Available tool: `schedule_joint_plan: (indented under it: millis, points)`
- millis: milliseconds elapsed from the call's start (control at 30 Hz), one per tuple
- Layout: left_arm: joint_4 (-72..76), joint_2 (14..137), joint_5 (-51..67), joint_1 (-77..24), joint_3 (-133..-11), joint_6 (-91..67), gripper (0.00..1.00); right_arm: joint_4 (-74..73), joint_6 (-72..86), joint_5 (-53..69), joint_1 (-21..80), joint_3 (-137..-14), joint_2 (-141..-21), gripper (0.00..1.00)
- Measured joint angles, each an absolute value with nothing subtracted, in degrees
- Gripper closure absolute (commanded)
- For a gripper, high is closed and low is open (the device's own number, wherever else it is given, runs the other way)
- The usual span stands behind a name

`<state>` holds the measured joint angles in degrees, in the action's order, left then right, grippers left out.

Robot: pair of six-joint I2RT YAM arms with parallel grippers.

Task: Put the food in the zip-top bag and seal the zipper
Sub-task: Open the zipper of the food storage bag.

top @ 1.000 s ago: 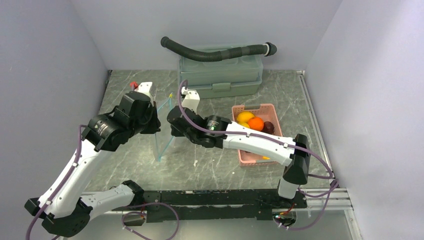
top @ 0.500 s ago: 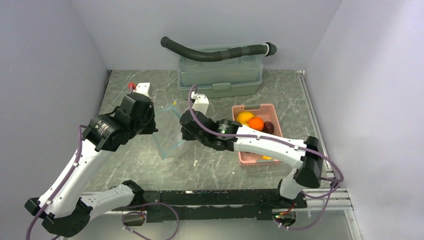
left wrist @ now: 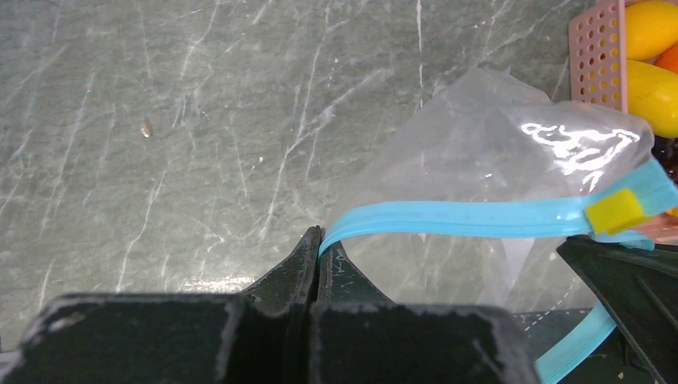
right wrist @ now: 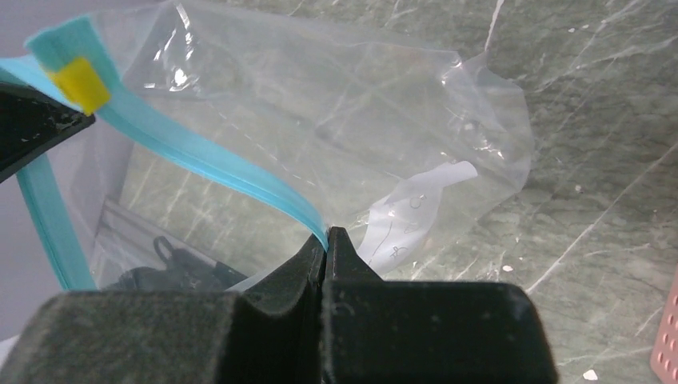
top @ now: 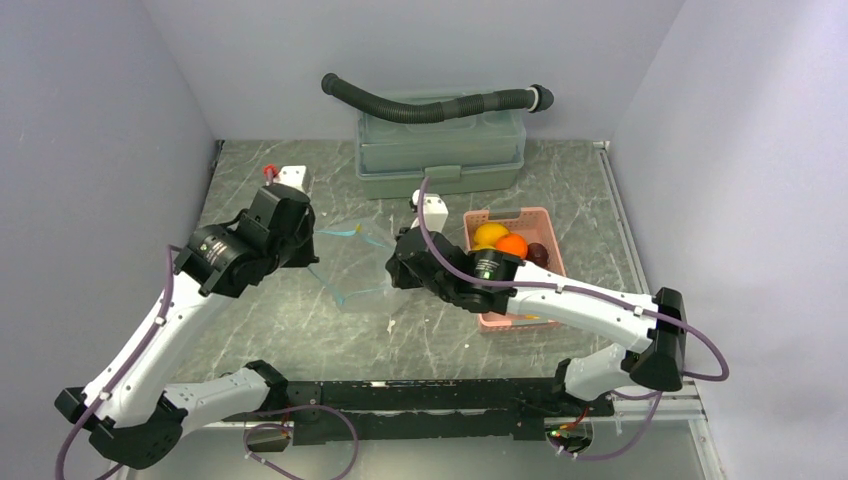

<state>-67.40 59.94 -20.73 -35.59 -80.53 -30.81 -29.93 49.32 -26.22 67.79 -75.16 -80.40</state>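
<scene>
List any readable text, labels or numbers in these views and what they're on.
None readable.
White patch on or in the clear bag: faint dark marks, too blurred to read.
Yellow slider on the blue zipper: blank.
Green box, pink basket: no text visible.

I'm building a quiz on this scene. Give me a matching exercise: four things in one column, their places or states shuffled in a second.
1 food
2 zipper
3 black hose
4 zip-top bag

A on the grey box
B clear, holds no fruit
C in the pink basket
D pinched by left gripper and right gripper

Pairs: 1-C, 2-D, 3-A, 4-B
</scene>
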Motion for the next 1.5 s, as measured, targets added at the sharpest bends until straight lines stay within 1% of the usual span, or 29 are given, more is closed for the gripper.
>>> schedule_joint_plan:
  millis: [233, 333, 567, 733, 1067, 1333, 1500]
  points:
    - [-64.9, 60.6, -16.4, -35.6, -78.7, -30.6, 1.00, -28.9, 47.4, -22.6, 67.7, -76.5, -82.3, 1.00]
    - [-63.5, 60.7, -14.4, -35.6, -77.6, -30.6, 1.00, -28.7, 45.8, -20.0, 67.7, -80.3, -84.9, 1.00]
    - [-61.0, 60.9, -11.4, -35.6, -75.3, -30.7, 1.00, -30.7, 41.1, -15.2, 67.7, -95.5, -90.1, 1.00]
    - [-60.6, 60.9, -11.5, -35.6, -74.9, -30.6, 1.00, -32.2, 39.1, -15.9, 67.7, -98.4, -88.6, 1.00]
    - [-60.6, 59.7, -13.0, -35.6, -74.9, -30.0, 1.00, -36.3, 38.6, -19.6, 65.5, -89.7, -79.9, 1.00]
    - [-62.3, 59.8, -15.3, -35.6, -77.3, -28.6, 1.00, -35.8, 39.7, -18.9, 61.3, -80.6, -78.5, 1.00]
    - [-63.9, 60.1, -16.6, -35.7, -80.4, -27.7, 1.00, -33.1, 40.9, -16.2, 59.1, -73.5, -77.0, 1.00]
